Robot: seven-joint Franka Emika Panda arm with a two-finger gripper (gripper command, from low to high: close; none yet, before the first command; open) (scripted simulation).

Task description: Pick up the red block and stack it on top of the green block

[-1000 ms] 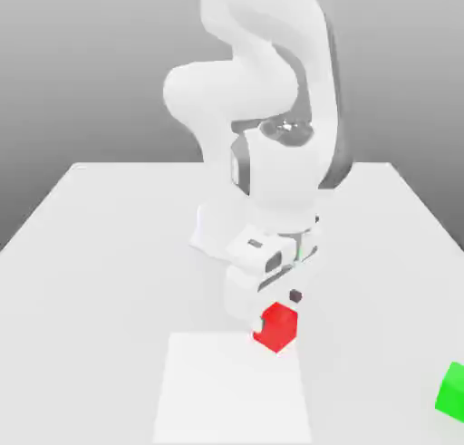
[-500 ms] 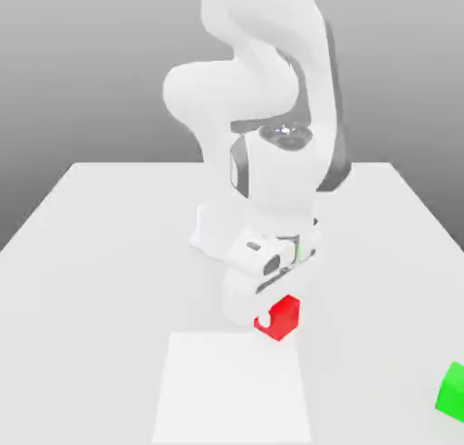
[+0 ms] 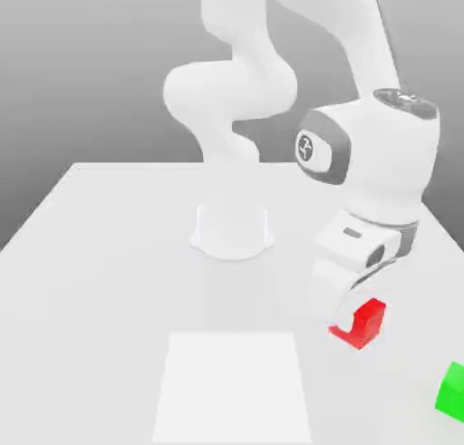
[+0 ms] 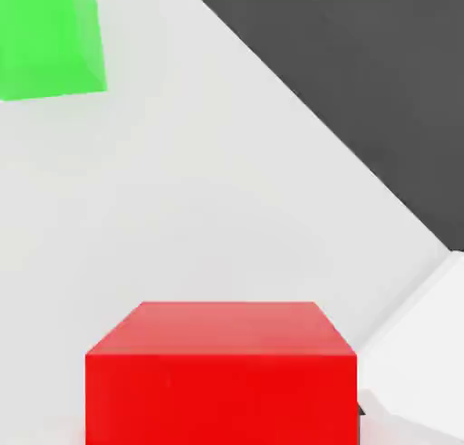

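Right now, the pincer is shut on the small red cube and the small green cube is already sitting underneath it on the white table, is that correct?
Not quite: in the exterior view the small green cube sits apart, toward that view's right, not beneath. The pincer is indeed shut on the small red cube above the white table.

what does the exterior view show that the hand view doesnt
Only the exterior view takes in the white arm, its round base on the table, the pale square patch near the front edge, and the gripper shut on the red block. Only the hand view gives the red block's front face head-on, plus a dark area beyond the table edge. Both share the red block, the green block standing apart from it, and the white tabletop.
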